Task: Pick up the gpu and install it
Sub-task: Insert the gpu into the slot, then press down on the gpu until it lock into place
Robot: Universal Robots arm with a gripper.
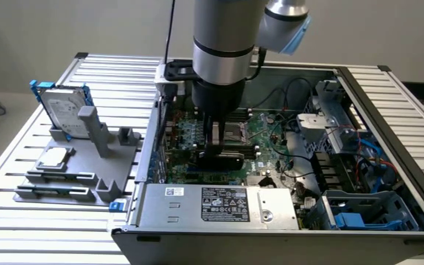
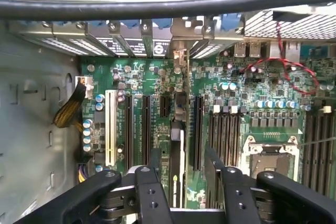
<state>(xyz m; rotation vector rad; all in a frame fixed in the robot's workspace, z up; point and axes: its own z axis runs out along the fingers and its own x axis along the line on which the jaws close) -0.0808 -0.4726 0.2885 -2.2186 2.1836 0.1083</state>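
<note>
The gpu [image 2: 177, 150] stands edge-on in a long slot of the green motherboard [image 2: 247, 93], its bracket end toward the case's rear slot covers. My gripper [image 2: 182, 169] straddles it from above with its jaws open. Each black finger [image 2: 155, 167] stands a little off the card's faces, with a gap on both sides. In the exterior view the gripper [image 1: 220, 148] reaches down into the open computer case [image 1: 388, 138], and the gpu's black shroud [image 1: 225, 161] sits low on the board just under the fingers.
A grey fixture [image 1: 64, 182] at the exterior view's left holds a silver hard drive in a blue frame [image 1: 61, 107] and a small square processor chip [image 1: 53, 158]. The power supply [image 1: 220, 205], the processor socket [image 2: 268, 153], drive cages [image 1: 359, 215] and cables crowd the case.
</note>
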